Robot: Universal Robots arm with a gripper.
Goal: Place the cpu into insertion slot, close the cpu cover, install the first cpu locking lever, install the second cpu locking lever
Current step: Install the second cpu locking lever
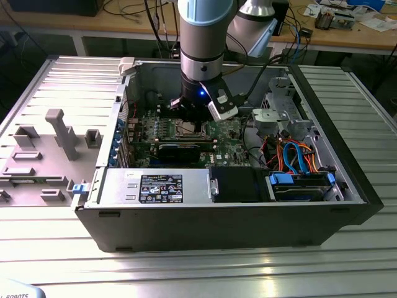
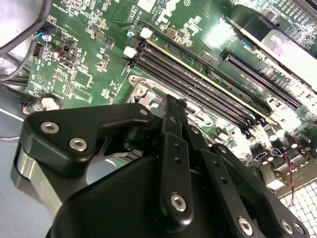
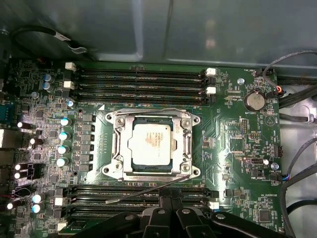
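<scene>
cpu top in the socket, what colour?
Pale silvery-grey with a faint tan smudge: the small flat square metal cpu shows best in the first wrist view.

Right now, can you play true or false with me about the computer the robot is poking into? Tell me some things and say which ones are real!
1. The cpu is lying in the insertion slot. True.
2. The cpu cover stands straight up, open. False: in the first wrist view it lies flat around the chip.
3. The gripper hangs over the green motherboard, near the socket. True.
4. The gripper is carrying the chip. False: the chip sits in its socket, away from the fingers.
5. A thin metal lever sticks out loose on the gripper's side of the socket. True.
6. The computer case has its side closed. False: it lies open, so you can see inside.
</scene>
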